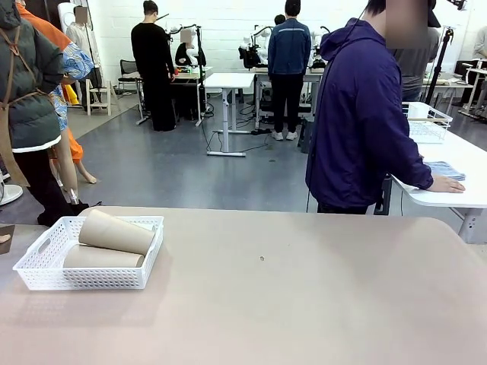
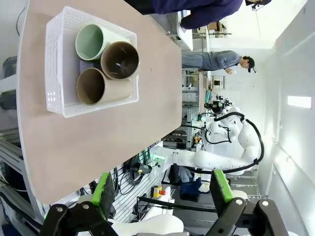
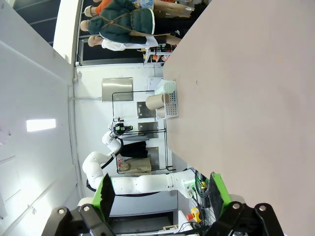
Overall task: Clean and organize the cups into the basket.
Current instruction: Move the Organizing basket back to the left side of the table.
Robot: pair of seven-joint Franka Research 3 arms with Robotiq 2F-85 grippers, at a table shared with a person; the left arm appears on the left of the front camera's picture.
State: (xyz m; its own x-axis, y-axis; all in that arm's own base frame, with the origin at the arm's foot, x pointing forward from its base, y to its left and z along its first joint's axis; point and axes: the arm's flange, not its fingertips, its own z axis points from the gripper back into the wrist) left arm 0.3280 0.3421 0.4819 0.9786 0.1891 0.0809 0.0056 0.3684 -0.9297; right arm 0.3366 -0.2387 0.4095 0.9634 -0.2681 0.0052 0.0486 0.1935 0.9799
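Near: left gripper (image 2: 162,196) jaws spread wide, nothing between the green pads, held well back from the table (image 1: 304,304). Right gripper (image 3: 161,199) same, jaws apart and empty, off the table edge.

Middle: tabletop bare apart from a tiny dark speck (image 1: 262,258) near the centre.

Farther, at the robot's left end of the table: white lattice basket (image 1: 46,262) with three cups lying inside on their sides. Two tan-brown cups (image 1: 114,232) stacked, the upper one resting tilted across the lower. Mint green cup (image 2: 93,42) beside them, seen from the left wrist. Long axes roughly along the basket's length; open mouths all facing the same short end, toward the left arm's side.

Progress: looks essentially done, every visible cup already in the basket, none loose on the table. Left, at most: a tidier nesting of the top cup.

Far: person in a purple hoodie (image 1: 358,114), hand on the next table.
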